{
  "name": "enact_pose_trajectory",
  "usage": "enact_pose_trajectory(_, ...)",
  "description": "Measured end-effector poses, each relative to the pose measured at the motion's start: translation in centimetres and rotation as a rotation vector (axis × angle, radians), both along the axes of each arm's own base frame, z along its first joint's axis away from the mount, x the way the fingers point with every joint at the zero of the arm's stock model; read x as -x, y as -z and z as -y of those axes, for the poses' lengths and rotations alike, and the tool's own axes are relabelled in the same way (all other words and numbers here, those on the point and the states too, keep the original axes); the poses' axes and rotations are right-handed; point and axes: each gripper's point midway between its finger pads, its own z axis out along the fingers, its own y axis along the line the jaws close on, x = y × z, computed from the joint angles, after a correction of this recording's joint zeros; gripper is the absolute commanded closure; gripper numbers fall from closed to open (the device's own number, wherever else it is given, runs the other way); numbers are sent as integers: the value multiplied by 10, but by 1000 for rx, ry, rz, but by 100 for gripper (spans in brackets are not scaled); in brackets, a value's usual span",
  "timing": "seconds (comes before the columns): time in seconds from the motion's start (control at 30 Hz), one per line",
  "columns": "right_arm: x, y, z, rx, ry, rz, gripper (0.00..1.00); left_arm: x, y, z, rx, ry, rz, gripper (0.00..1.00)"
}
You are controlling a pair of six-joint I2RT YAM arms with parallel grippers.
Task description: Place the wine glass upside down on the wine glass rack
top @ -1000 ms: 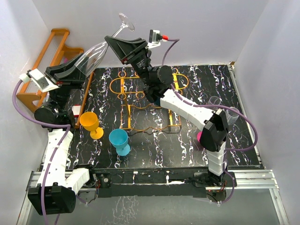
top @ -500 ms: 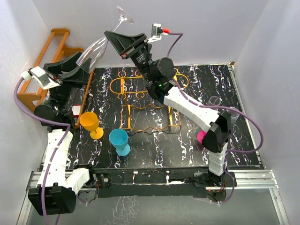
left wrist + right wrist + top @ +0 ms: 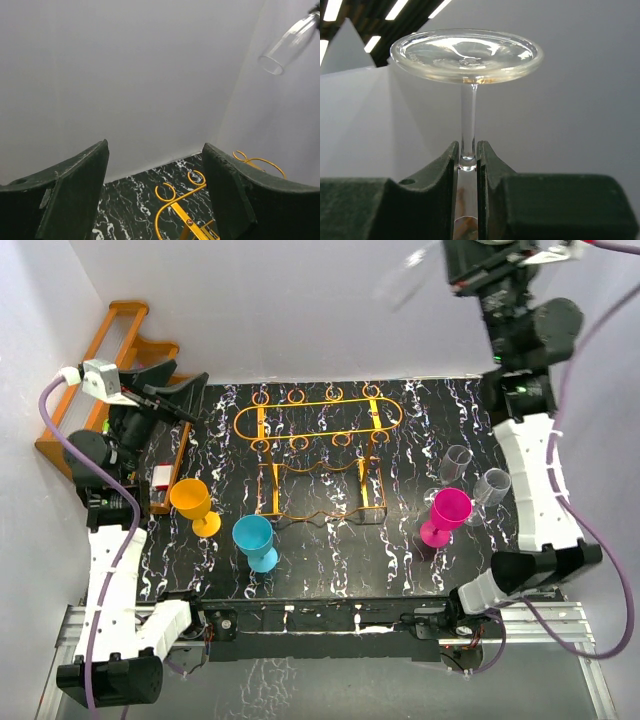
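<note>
My right gripper [image 3: 452,270] is raised high at the back right and is shut on the stem of the clear wine glass [image 3: 403,282], which shows as a blur to its left. In the right wrist view the fingers [image 3: 468,150] pinch the stem just above the bowl, with the round foot [image 3: 466,52] on top. The left gripper [image 3: 178,390] stands open and empty at the back left; its wrist view shows wide jaws [image 3: 155,150] and the wine glass [image 3: 290,45] far off. The orange wire wine glass rack [image 3: 320,422] stands on the mat, also seen past the left fingers [image 3: 172,207].
On the black marbled mat [image 3: 330,550] stand an orange goblet [image 3: 192,502], a blue goblet [image 3: 256,540], a pink goblet [image 3: 447,515] and two clear stemmed glasses. A wooden shelf [image 3: 115,350] leans at the left wall. White walls enclose the cell.
The left gripper opened off the glass bowl. The right arm swung up and to the right, carrying the glass by its stem.
</note>
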Motion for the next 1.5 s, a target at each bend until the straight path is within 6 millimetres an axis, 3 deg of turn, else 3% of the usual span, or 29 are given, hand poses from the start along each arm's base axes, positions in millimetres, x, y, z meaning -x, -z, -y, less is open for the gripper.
enact_pose_trajectory(0.1, -5, 19, 68, 91, 178, -8, 92, -10, 4, -4, -28, -33, -95, 28)
enact_pose_trajectory(0.17, -9, 45, 103, 147, 264, -25, 92, -18, 8, -8, -54, -62, -160, 26)
enact_pose_trajectory(0.23, -18, 73, 126, 189, 325, -51, 92, -25, 18, -13, -78, -91, -224, 23)
enact_pose_trajectory(0.3, -32, 111, 134, 255, 334, -62, 92, -31, 33, -18, -102, -121, -296, 20)
enact_pose_trajectory(0.43, -64, 204, 115, 425, 216, -134, 92, -41, 68, -31, -157, -187, -443, 12)
enact_pose_trajectory(0.53, -83, 239, 102, 496, 136, -159, 92, -47, 82, -40, -201, -225, -543, 3)
enact_pose_trajectory(0.67, -84, 251, 91, 572, 91, -68, 92, -61, 83, -49, -257, -256, -660, 3)
enact_pose_trajectory(0.77, -82, 256, 78, 623, 57, 15, 92, -63, 98, -53, -298, -253, -741, 3)
enact_pose_trajectory(1.0, -91, 297, 34, 709, -93, 87, 92, -42, 131, -62, -393, -233, -882, 3)
enact_pose_trajectory(1.13, -92, 318, 28, 750, -150, 95, 92, -30, 136, -62, -433, -212, -892, 3)
enact_pose_trajectory(1.3, -79, 326, 20, 820, -205, 177, 92, -14, 148, -58, -445, -152, -915, 3)
enact_pose_trajectory(1.5, -60, 329, 8, 887, -284, 283, 92, -9, 168, -53, -447, -70, -975, 3)
